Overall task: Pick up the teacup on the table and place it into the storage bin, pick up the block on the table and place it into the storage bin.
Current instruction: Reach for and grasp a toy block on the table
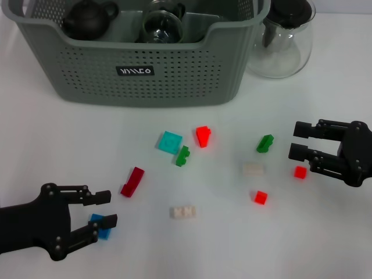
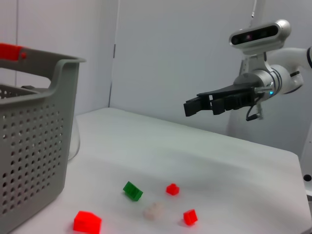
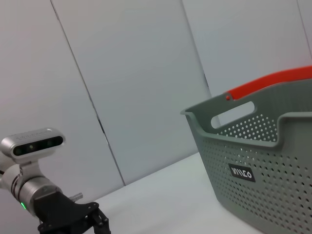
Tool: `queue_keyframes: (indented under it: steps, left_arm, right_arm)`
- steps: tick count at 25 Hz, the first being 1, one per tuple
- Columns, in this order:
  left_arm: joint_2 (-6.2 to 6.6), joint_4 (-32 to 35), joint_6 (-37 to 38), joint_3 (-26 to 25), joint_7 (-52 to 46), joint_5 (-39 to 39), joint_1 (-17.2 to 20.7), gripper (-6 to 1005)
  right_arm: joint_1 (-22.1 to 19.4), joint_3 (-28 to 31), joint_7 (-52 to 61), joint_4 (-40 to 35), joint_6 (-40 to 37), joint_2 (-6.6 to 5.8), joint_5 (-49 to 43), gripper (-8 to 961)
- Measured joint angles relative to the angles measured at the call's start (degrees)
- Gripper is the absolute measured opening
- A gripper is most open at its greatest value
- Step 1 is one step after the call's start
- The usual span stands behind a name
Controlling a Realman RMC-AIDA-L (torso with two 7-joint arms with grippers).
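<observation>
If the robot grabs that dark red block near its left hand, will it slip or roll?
Probably not roll: the dark red block looks long and flat-sided, lying on the table. It is likely stiff, light plastic, perhaps slick. It lies at a slant, so the open left gripper may need turning.

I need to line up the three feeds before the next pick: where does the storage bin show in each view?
Head view: the storage bin fills the upper left, behind the scattered blocks.
Left wrist view: only its perforated end wall, rim and part of the handle show, at the picture's left edge.
Right wrist view: its labelled wall and orange handle fill the right side.
Shared landmark: the small black label shows in the head and right wrist views only.
</observation>
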Motion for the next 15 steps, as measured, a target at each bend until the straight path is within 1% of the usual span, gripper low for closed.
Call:
queue_keyframes:
  steps: [3,5,9,12,13,15]
  left_arm:
    - [-0.02,-0.9,-0.5,-0.2,-0.3,0.3,0.0,487]
    - [-0.03,-1.8,-1.5,-0.2,1.4,1.0,0.1,499]
    - [0.12,-3.8,-4.3,-0.6,7.9,3.4,0.1,576]
    - [0.12,-4.4,-5.6,-1.0,9.7,4.4,0.0,634]
    - [0.18,-5.6,-7.6,-1.9,12.2,5.6,0.0,653]
    - [0.31,-6.9,-9.0,-3.2,14.4,6.2,0.0,692]
  right_arm:
    - [0.0,0.1,0.0,0.0,-0.1,-0.01,0.0,535]
    - [0.0,0.0,0.0,0.0,-0.1,-0.02,0.0,534]
    - [-0.1,-0.1,0.0,0.2,0.0,-0.04,0.0,534]
    - [0.0,-0.2,-0.1,0.5,0.1,-0.06,0.0,534]
    - [0.0,-0.2,-0.2,0.6,0.1,-0.07,0.0,535]
    - [-0.1,-0.2,-0.2,0.6,0.2,-0.12,0.0,535]
